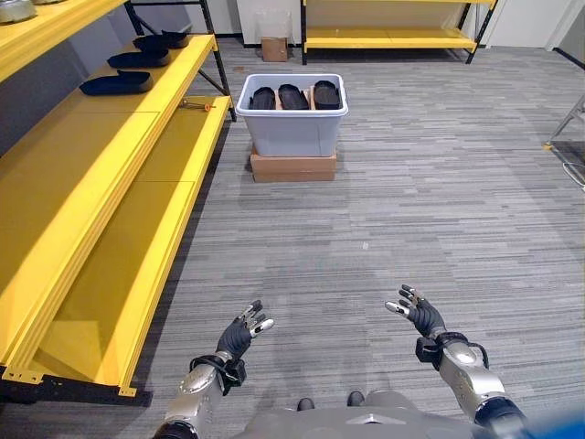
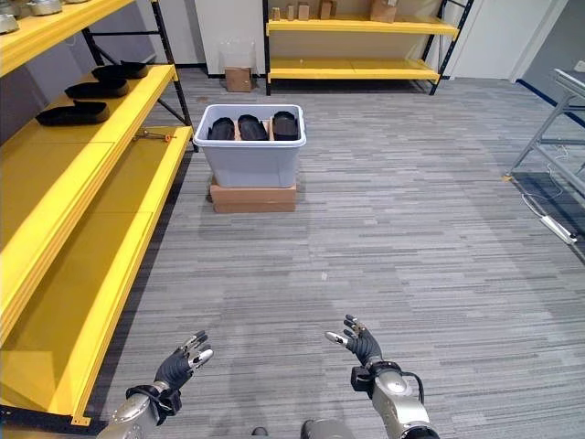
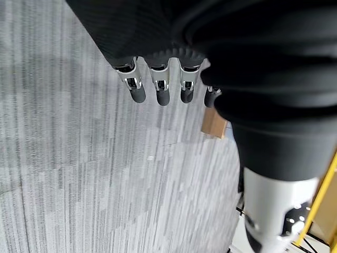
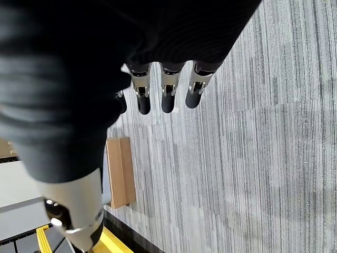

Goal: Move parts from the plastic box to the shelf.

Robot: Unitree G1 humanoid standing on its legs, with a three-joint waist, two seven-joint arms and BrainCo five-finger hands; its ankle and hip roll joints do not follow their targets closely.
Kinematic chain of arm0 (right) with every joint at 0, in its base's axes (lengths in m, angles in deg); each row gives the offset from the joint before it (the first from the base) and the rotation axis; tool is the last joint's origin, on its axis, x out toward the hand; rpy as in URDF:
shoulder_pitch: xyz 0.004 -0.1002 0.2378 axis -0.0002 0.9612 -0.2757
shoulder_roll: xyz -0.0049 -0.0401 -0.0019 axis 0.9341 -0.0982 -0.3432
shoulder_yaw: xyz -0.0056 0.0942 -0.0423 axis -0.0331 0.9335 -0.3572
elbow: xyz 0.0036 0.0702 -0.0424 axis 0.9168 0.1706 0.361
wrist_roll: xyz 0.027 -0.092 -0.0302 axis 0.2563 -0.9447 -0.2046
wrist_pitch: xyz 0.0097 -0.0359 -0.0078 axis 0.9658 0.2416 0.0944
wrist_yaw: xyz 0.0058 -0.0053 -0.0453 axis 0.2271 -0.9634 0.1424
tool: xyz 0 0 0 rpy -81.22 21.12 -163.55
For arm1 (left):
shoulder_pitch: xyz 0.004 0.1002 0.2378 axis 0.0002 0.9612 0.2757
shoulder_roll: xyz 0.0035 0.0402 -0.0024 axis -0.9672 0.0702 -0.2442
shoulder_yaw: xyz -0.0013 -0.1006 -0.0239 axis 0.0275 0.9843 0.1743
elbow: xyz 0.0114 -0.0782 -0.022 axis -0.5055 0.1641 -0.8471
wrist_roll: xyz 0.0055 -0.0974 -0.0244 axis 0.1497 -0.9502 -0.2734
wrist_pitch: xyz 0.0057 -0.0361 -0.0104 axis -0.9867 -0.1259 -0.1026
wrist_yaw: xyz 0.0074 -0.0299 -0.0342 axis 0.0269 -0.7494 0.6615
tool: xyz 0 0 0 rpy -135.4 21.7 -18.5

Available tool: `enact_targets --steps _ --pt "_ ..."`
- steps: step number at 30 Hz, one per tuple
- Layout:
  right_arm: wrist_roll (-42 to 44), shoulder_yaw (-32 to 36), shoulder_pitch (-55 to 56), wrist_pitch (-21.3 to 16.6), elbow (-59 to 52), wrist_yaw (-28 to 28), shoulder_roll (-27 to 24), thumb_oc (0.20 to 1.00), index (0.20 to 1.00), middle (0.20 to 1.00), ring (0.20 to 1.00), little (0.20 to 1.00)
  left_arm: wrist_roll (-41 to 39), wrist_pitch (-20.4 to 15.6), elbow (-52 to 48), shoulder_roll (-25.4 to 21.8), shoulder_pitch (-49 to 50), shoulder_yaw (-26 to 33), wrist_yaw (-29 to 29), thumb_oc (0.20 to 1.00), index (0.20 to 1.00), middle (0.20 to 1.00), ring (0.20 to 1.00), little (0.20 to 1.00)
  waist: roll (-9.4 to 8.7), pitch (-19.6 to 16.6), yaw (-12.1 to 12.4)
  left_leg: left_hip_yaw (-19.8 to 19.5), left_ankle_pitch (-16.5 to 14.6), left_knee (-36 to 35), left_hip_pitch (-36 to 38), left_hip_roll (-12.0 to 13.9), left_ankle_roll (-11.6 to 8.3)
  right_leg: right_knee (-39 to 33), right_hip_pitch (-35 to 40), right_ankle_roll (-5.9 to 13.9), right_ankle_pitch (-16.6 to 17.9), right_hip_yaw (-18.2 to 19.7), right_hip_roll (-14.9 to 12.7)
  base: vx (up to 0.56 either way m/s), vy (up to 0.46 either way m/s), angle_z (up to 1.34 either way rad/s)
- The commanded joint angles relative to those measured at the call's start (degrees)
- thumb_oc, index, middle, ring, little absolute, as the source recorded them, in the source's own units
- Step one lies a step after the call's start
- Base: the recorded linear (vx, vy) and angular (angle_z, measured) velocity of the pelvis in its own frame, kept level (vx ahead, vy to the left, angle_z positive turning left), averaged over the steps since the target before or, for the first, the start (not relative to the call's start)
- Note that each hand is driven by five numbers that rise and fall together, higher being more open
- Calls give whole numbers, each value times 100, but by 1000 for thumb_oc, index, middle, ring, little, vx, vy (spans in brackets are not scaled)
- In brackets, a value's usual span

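Note:
A grey plastic box [image 1: 292, 128] stands on a flat cardboard carton [image 1: 292, 167] on the floor ahead, with three black parts [image 1: 293, 96] standing in it. Three more black parts [image 1: 117, 83] lie on the yellow shelf [image 1: 101, 174] along my left. My left hand [image 1: 239, 337] and right hand [image 1: 420, 314] hover well above the carpet near me, far from the box, both open with relaxed fingers and nothing in them. In the wrist views the left hand's fingers [image 3: 160, 89] and the right hand's fingers [image 4: 168, 95] hang straight above the carpet.
Grey striped carpet stretches between me and the box. A second yellow rack [image 1: 393, 37] stands at the back wall with a small cardboard box [image 1: 274, 48] beside it. A small orange-handled tool [image 1: 196, 105] lies on the lower shelf board. A metal frame [image 2: 558, 137] stands at the right.

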Motion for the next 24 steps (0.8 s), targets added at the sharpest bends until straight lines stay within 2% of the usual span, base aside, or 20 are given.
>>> enact_targets --steps 1,4,5,6,9,11,12,13,19,20,24 --pt "71 86 -131 -234 -176 -45 -45 1000 1000 1000 1000 1000 26 -208 -69 44 -109 14 47 1000 1000 1000 1000 1000 -99 -141 13 -123 -18 129 -141 -212 -143 -454 65 282 1269 -94 -12 88 -10 -29" --pt "77 64 -127 -310 -204 -82 -108 1000 1000 1000 1000 1000 -24 -123 -147 78 -149 -62 28 1000 1000 1000 1000 1000 -199 -95 -126 -253 -214 71 84 -323 -145 -1182 -214 284 1468 -100 200 178 -49 -18" --pt "61 61 -124 -341 -217 -133 -123 1000 1000 1000 1000 1000 -13 -115 -161 92 -157 -101 19 1000 1000 1000 1000 1000 -220 -82 -162 -312 -271 58 149 -361 -140 -1383 -291 300 1573 -98 222 313 -73 11" --pt "68 116 -129 -420 -181 -201 -189 1000 1000 1000 1000 1000 -128 -168 -126 142 -176 -261 1 1000 1000 1000 1000 1000 -258 -25 -263 -540 -448 68 326 -453 -107 -1892 -630 401 1981 -48 208 296 -67 25" --pt "-68 223 -116 -495 -104 -359 -190 1000 1000 1000 1000 1000 -197 -318 2 258 -223 -370 114 1000 1000 1000 1000 1000 -283 -5 -360 -730 -626 116 453 -484 -81 -2252 -743 421 2146 148 188 338 -92 39" --pt "-156 279 -83 -595 -93 -515 -182 1000 1000 1000 1000 1000 -153 -403 30 340 -256 -467 186 1000 1000 1000 1000 1000 -318 -68 -413 -885 -673 141 499 -498 -99 -2502 -566 305 2053 307 243 362 -113 48" --pt "-126 277 -71 -634 -97 -655 -184 1000 1000 1000 1000 1000 -98 -398 10 364 -291 -539 186 1000 1000 1000 1000 1000 -345 -131 -430 -915 -702 174 519 -505 -110 -2594 -453 255 1990 293 253 579 -170 84" --pt "89 296 -95 -556 -81 -851 -182 1000 1000 1000 1000 1000 70 -430 -70 397 -348 -664 73 1000 1000 1000 1000 1000 -361 -256 -423 -810 -795 278 584 -476 -153 -2594 -280 158 1814 112 250 525 -149 94" --pt "-119 201 -17 -464 -53 -800 -201 1000 1000 1000 1000 1000 -100 -374 -127 387 -337 -615 55 1000 1000 1000 1000 1000 -307 -477 -432 -648 -918 643 571 -379 -258 -2459 22 -97 1280 43 332 386 -116 17" --pt "-258 146 26 -477 -65 -764 -220 1000 1000 1000 1000 1000 -161 -399 -125 415 -336 -616 105 1000 1000 1000 1000 1000 -289 -523 -448 -625 -770 887 477 -325 -328 -2401 86 -183 1147 89 391 364 -144 -2" --pt "-530 58 103 -513 -172 -763 -258 1000 1000 1000 1000 1000 -301 -365 -156 438 -314 -579 83 1000 1000 1000 1000 1000 -272 -573 -467 -592 -425 1297 329 -240 -452 -2400 197 -274 1018 154 480 241 -109 -8"
